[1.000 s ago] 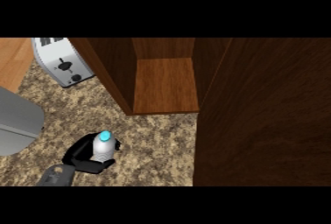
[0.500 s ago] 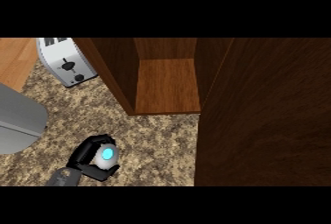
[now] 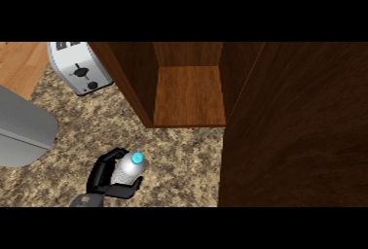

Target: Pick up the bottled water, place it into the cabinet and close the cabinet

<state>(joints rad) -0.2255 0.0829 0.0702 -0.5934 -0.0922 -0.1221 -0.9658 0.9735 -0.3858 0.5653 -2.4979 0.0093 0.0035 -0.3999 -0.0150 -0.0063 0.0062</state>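
Note:
The bottled water is a pale bottle with a cyan cap, seen from above over the speckled counter at the lower left. My left hand is shut on it: fingers curl round its far side and the thumb presses the near side. The open wooden cabinet stands beyond it, up and to the right, its shelf bare. Its door is swung wide and fills the right side. My right hand does not show.
A silver toaster stands at the back left beside the cabinet's left wall. A grey metal object takes up the left edge. A light wooden surface shows at the top left.
My left hand has carried the bottle a little to the right and away from me, toward the cabinet's opening. The cabinet door has not moved.

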